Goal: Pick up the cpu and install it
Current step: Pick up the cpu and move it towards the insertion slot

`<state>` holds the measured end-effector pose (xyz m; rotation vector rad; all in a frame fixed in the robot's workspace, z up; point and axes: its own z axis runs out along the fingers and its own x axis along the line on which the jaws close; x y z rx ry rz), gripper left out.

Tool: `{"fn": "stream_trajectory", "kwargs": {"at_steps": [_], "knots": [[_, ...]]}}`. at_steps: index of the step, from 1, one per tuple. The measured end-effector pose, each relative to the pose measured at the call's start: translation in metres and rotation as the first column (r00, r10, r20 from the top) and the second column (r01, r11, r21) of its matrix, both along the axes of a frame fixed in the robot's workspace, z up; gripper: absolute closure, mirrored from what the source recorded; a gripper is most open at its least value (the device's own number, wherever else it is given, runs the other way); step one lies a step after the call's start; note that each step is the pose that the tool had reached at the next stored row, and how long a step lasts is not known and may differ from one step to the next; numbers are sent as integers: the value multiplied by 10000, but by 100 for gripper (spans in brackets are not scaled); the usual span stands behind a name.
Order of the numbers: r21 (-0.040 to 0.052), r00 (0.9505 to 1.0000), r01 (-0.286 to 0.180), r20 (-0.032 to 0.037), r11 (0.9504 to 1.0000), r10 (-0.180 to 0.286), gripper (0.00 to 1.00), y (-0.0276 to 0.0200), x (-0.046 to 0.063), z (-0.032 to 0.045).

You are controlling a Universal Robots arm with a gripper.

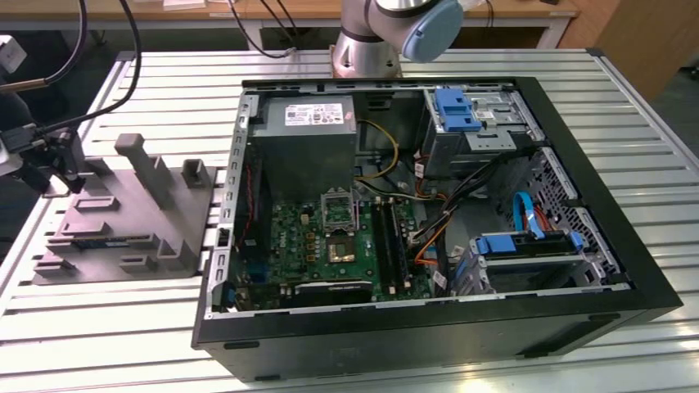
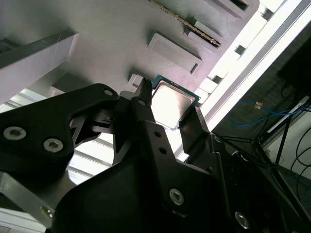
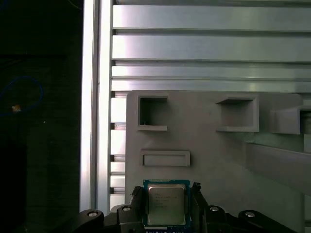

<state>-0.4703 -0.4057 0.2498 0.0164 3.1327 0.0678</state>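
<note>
The cpu [image 3: 166,205], a small square chip with a silvery top and a green rim, sits between my gripper's [image 3: 166,191] two dark fingers in both wrist views. The fingers [image 2: 146,104] press against two opposite edges of the cpu [image 2: 172,101], so my gripper [image 2: 168,105] is shut on it. The chip is at the grey holder block [image 3: 214,160]; it is lifted off the block. In the exterior view my gripper [image 1: 52,168] hangs over that view's left end of the block [image 1: 131,213]. The motherboard socket [image 1: 340,246] lies inside the open computer case [image 1: 437,336].
The holder block has upright posts [image 1: 147,168] and several recesses [image 3: 165,158]. It stands on a slatted metal table [image 1: 110,319], close to the table's edge [image 3: 90,121]. Cables [image 1: 377,151], drive bays with blue tabs [image 1: 519,243] and a grey power supply [image 1: 311,139] crowd the case. The arm's base [image 1: 372,41] stands behind it.
</note>
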Motion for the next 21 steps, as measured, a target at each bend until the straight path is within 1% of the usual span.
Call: {"fn": "stream_trajectory", "kwargs": {"at_steps": [21], "knots": [[0,10000,0,0,10000,0,53,0,0,44]]}}
